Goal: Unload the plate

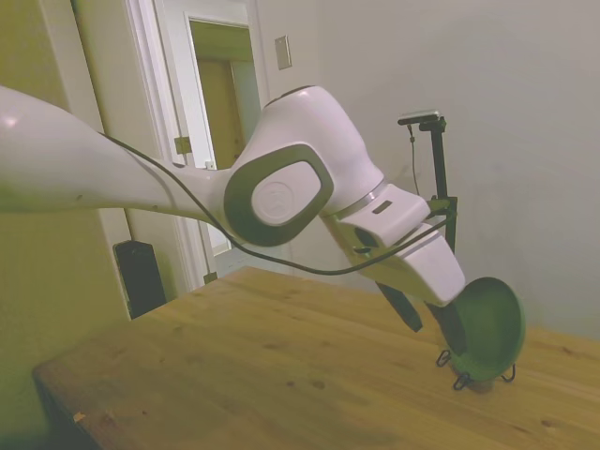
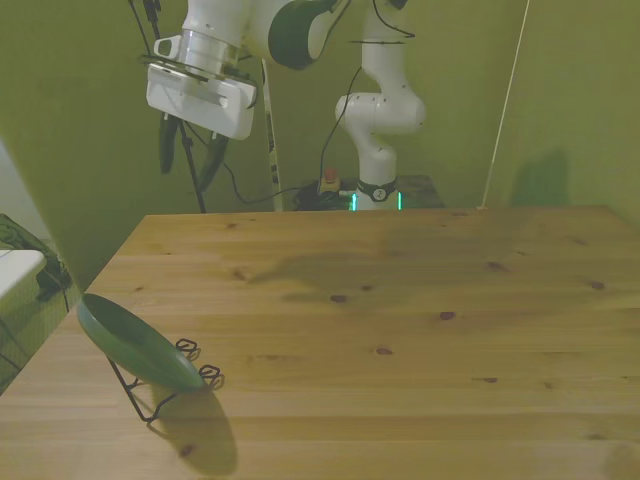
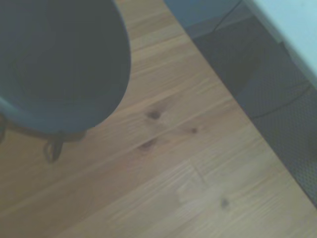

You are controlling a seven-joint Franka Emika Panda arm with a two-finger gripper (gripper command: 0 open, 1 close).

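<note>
The dark green plate (image 2: 135, 342) leans tilted in a thin black wire stand (image 2: 170, 390) near the table's corner on the front view's left. In the side view the plate (image 1: 492, 326) stands on edge at the right, its glossy face turned toward the arm. My gripper (image 2: 190, 155) hangs high above the table, close to the plate, with its dark fingers (image 2: 167, 145) spread apart and nothing between them. The side view shows the gripper (image 1: 427, 317) beside the plate's rim. The wrist view catches the plate (image 3: 59, 64) and a wire loop (image 3: 52, 148) under it.
The wooden table (image 2: 400, 300) stretches wide toward the front view's right. Its edge (image 3: 233, 99) runs close to the plate, with dark floor beyond. A white object (image 2: 12, 272) sits off the table at the front view's left.
</note>
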